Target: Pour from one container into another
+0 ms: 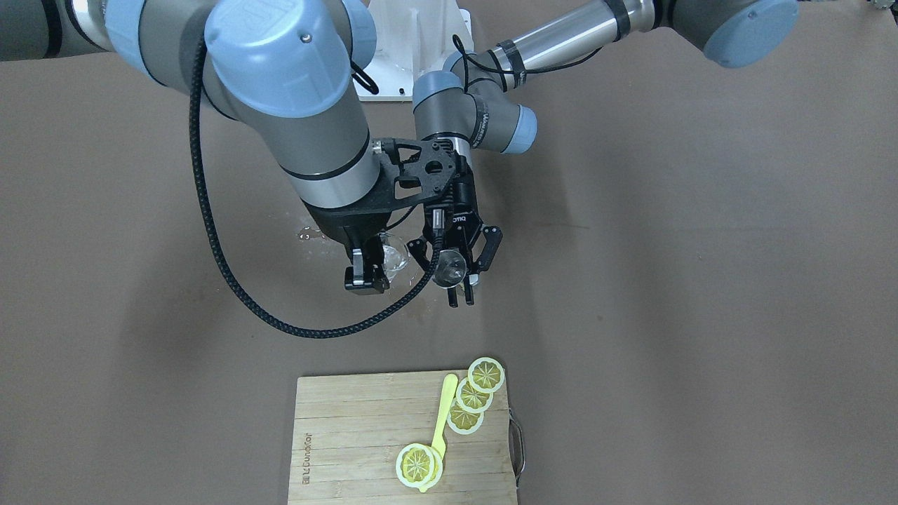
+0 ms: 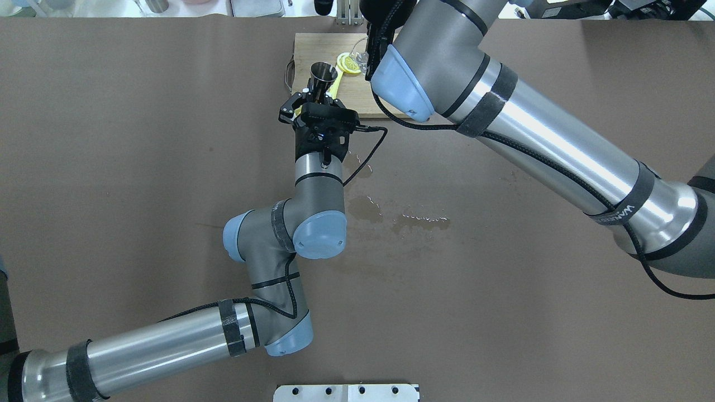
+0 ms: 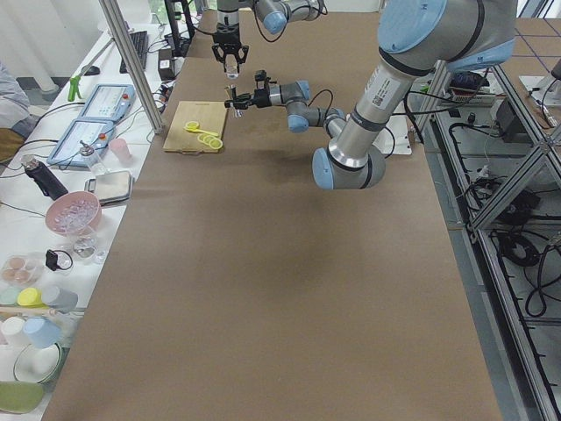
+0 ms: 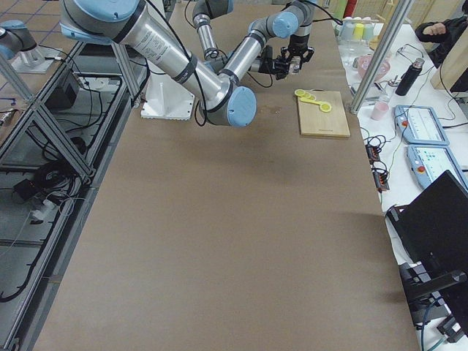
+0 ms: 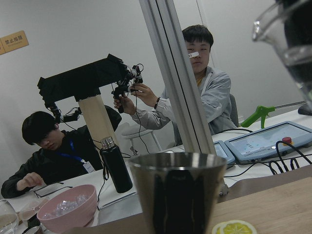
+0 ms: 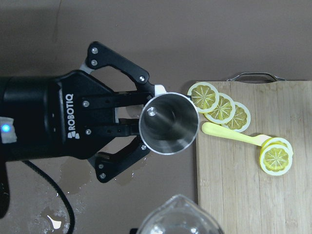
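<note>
The left hand [image 1: 459, 284] grasps the upright jigger [image 1: 447, 266] off the desk [image 1: 701, 280], while the glass cup [image 1: 394, 256], clenched in the right hand [image 1: 368, 277], sits just to the robot's right of and above its mouth.

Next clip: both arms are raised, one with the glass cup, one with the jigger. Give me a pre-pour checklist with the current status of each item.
1. left gripper clamped on the jigger: ok.
2. Jigger upright with its mouth facing up: ok.
3. right gripper holding the glass cup: ok.
4. Cup lip over the jigger's mouth: not ok, the cup sits beside it.
5. Liquid left in the cup: cannot tell.
6. table dry: not ok, puddles lie on it.
</note>
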{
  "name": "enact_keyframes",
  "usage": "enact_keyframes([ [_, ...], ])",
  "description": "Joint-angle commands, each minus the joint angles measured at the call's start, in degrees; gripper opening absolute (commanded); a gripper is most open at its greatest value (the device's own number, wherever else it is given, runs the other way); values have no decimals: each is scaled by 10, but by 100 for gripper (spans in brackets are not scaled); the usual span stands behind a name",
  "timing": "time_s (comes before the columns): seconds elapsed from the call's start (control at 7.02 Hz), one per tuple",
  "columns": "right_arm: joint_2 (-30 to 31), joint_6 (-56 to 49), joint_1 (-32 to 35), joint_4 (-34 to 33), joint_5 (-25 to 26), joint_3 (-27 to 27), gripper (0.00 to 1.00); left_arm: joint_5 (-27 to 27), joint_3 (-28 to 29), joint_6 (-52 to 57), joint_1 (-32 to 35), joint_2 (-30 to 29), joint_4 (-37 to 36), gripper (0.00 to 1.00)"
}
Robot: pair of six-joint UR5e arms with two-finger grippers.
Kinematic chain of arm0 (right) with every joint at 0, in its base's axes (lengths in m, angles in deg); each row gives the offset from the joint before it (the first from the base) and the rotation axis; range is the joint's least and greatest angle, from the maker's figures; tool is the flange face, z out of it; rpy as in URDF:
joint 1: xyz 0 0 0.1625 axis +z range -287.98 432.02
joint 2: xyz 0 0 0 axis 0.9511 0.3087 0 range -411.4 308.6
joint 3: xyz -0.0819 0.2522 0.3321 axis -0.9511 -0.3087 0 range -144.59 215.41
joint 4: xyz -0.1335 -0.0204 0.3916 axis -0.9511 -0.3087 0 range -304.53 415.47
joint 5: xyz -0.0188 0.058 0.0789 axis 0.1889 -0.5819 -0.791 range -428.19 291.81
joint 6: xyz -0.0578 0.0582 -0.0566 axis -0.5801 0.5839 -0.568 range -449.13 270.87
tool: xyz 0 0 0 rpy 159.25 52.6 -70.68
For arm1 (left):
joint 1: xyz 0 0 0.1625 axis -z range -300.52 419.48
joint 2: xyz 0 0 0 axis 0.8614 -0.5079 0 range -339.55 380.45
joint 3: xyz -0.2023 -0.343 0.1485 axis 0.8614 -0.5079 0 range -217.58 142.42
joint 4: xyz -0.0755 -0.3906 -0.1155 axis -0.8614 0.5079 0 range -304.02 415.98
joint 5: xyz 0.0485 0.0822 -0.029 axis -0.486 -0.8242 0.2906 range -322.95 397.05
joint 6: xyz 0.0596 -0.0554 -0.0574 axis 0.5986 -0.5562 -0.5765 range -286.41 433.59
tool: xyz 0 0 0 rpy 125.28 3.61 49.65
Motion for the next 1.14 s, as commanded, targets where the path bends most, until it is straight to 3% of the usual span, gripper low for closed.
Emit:
enact_keyframes([
  [0.0, -22, -3, -9, -1, 10, -28, 0, 0, -2, 1, 0, 0, 0, 0],
  [1.0, -83, -93, -10, -94, 25, -80, 0, 3, -10, 4, -1, 1, -1, 0],
])
